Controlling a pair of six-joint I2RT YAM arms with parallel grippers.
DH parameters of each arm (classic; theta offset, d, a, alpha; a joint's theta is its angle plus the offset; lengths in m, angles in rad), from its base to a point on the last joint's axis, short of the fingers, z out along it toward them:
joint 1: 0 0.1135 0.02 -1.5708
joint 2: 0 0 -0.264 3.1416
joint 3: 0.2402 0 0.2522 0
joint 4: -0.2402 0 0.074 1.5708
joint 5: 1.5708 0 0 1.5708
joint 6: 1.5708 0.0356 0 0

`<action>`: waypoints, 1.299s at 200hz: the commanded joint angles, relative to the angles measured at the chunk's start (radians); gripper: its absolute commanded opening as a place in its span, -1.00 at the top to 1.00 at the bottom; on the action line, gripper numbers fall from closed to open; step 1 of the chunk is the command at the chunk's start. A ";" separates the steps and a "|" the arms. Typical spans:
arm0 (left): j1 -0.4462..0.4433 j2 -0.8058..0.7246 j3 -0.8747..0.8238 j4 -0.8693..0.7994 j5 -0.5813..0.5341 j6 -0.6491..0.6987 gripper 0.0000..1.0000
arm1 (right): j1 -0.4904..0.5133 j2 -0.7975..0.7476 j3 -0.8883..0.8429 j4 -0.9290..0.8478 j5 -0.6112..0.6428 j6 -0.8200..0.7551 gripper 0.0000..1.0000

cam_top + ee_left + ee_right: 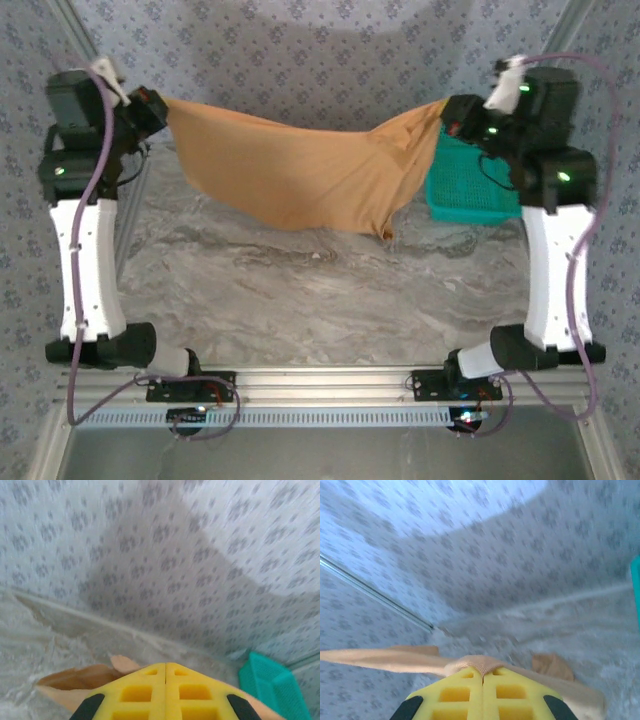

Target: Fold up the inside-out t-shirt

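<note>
The inside-out t-shirt point(300, 170), tan-orange cloth, hangs stretched in the air between my two grippers above the far half of the table. My left gripper point(160, 108) is shut on its left end; in the left wrist view the yellow jaws are pressed together at the left gripper point(165, 665) with tan t-shirt point(75, 680) showing beneath them. My right gripper point(455, 112) is shut on its right end; in the right wrist view a fold of the t-shirt point(480, 663) bulges out from between the closed yellow jaws of the right gripper point(483, 672). The shirt's lowest point droops below the grippers.
A teal mesh basket point(470, 185) stands at the right rear of the marble table point(300, 300), partly under the right arm, and appears as the basket point(272, 687) in the left wrist view. Patterned walls enclose the table on three sides.
</note>
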 commanded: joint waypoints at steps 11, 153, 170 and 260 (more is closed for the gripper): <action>0.076 -0.136 0.076 -0.020 0.017 -0.035 1.00 | -0.091 -0.086 0.120 -0.110 -0.066 0.034 1.00; 0.087 -0.139 -0.055 0.072 0.135 -0.023 1.00 | -0.140 -0.095 0.008 0.078 -0.175 0.136 1.00; 0.088 -0.063 -0.078 0.109 0.152 -0.031 1.00 | -0.136 -0.032 -0.001 0.114 -0.182 0.138 1.00; 0.087 0.407 0.530 0.034 0.246 -0.127 1.00 | -0.170 0.425 0.569 0.067 -0.280 0.189 1.00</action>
